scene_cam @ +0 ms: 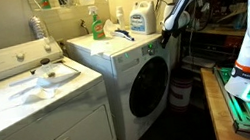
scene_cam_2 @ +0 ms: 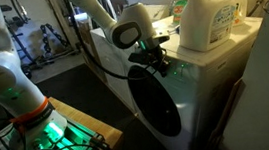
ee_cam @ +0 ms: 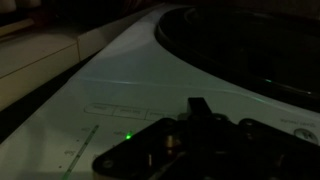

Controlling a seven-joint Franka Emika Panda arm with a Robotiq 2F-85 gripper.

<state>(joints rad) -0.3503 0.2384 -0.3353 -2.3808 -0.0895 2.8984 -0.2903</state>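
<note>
My gripper point(scene_cam: 165, 39) is at the upper front corner of a white front-load washing machine point(scene_cam: 134, 63), against its control panel. In an exterior view the gripper point(scene_cam_2: 156, 58) sits just above the dark round door point(scene_cam_2: 163, 107). The wrist view is dim. It shows the white front panel point(ee_cam: 110, 90), the door's rim point(ee_cam: 250, 50) and a small green light point(ee_cam: 128, 137). The fingers point(ee_cam: 197, 110) show as one dark block close to the panel. They look shut and hold nothing.
A large detergent jug point(scene_cam: 138, 19) point(scene_cam_2: 207, 17) and a green bottle point(scene_cam: 96, 24) stand on top of the washer. A white dryer point(scene_cam: 29, 105) with a white cloth point(scene_cam: 50, 77) on it stands beside it. The robot's base point(scene_cam_2: 17, 107) stands on a green-lit platform.
</note>
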